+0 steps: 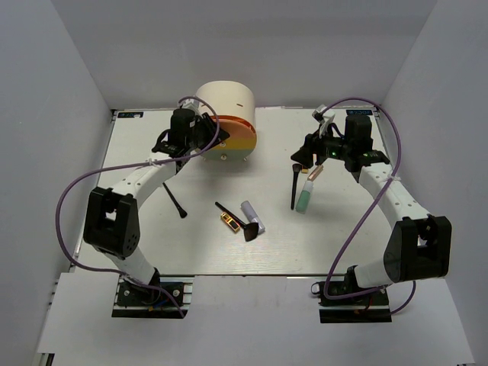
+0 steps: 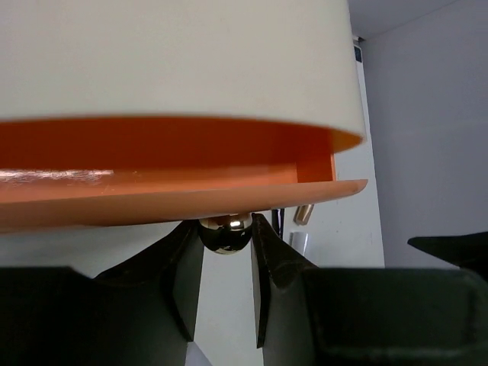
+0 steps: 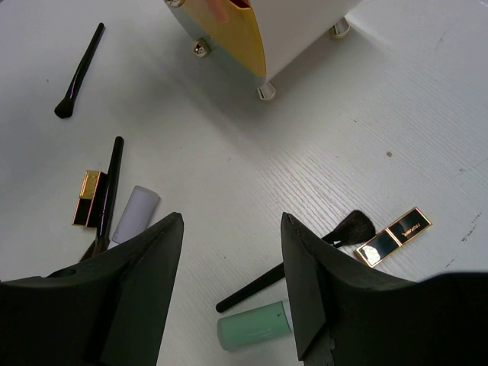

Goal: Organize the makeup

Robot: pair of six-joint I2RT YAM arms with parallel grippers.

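The left gripper (image 2: pixel 226 240) pinches a round, polished gold knob (image 2: pixel 225 232) under the glossy orange drawer (image 2: pixel 152 160) of the smooth cream box (image 1: pixel 225 99), which sits at the top centre of the top view. The right gripper (image 3: pixel 232 223) hangs at the upper right of the white, finely grained table (image 1: pixel 137 244), its matte black jaws wide apart with nothing between them.

The makeup lies loose on the table. A thin black brush (image 1: pixel 174 200) is left of centre. In the middle, close together, are a small gold-edged lipstick (image 1: pixel 228 222), a fan brush (image 1: pixel 248 231) and a pale lavender tube (image 1: pixel 252 216). Right of centre, another brush (image 1: pixel 294 185) lies beside a mint tube (image 1: pixel 305 200).

In the right wrist view, a flat glossy black case (image 3: pixel 393 236) edged in gold carries gold writing too small to read. There the mint tube is partly hidden behind a finger.
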